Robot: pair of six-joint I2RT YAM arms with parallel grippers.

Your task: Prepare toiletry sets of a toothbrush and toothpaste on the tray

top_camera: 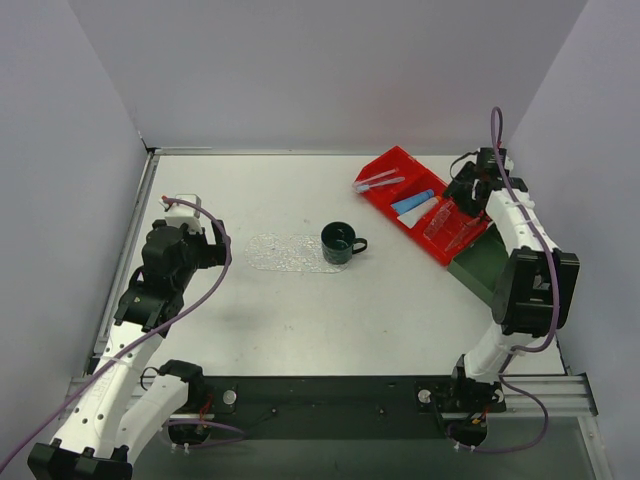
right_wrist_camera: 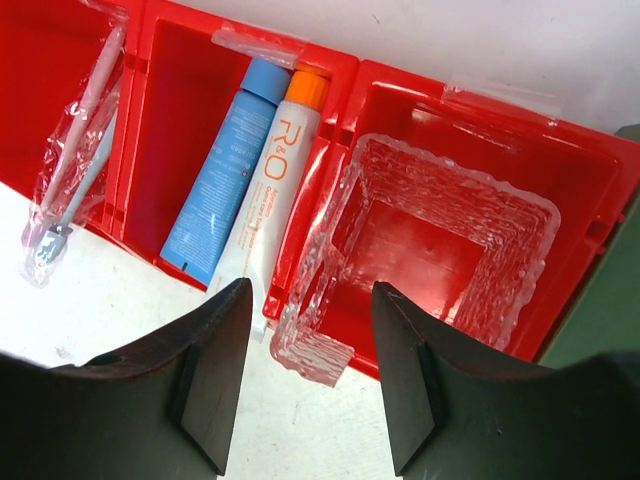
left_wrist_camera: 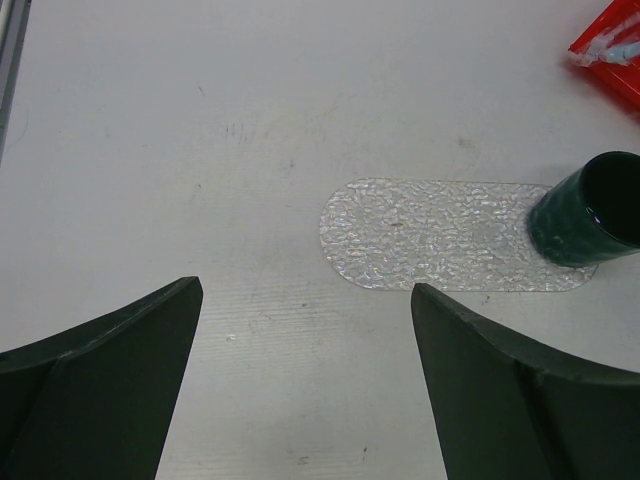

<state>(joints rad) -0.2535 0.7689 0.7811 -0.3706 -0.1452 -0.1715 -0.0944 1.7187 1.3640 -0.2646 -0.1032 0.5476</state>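
Top view: brushes (top_camera: 378,181), blue tube (top_camera: 413,202) and white tube (top_camera: 428,212) all lie in the red bin (top_camera: 398,163) at far right. The tray (top_camera: 285,253) is mid-table with none of the set on it and a mug (top_camera: 340,243) at its right end. Left wrist: left gripper (left_wrist_camera: 305,290) spread wide, empty, above bare table just short of the tray, a flat clear oval with pebbled glitter. Right wrist: right gripper (right_wrist_camera: 310,290) open, empty, over the bin's near wall by the tubes. Handling, judged: tubes are light, soft-walled and slick, so pinch gently across the flat body mid-length, not the cap. Brushes are light and stiff, but the loose wrap may slide, so grip the handle through it. Looks: blue tube with blue cap and white tube marked "R&O" with orange cap, side by side in one compartment. Pale brushes in crinkled clear wrap lie in the next compartment left, bent clear pebbled strips in the one to the right.
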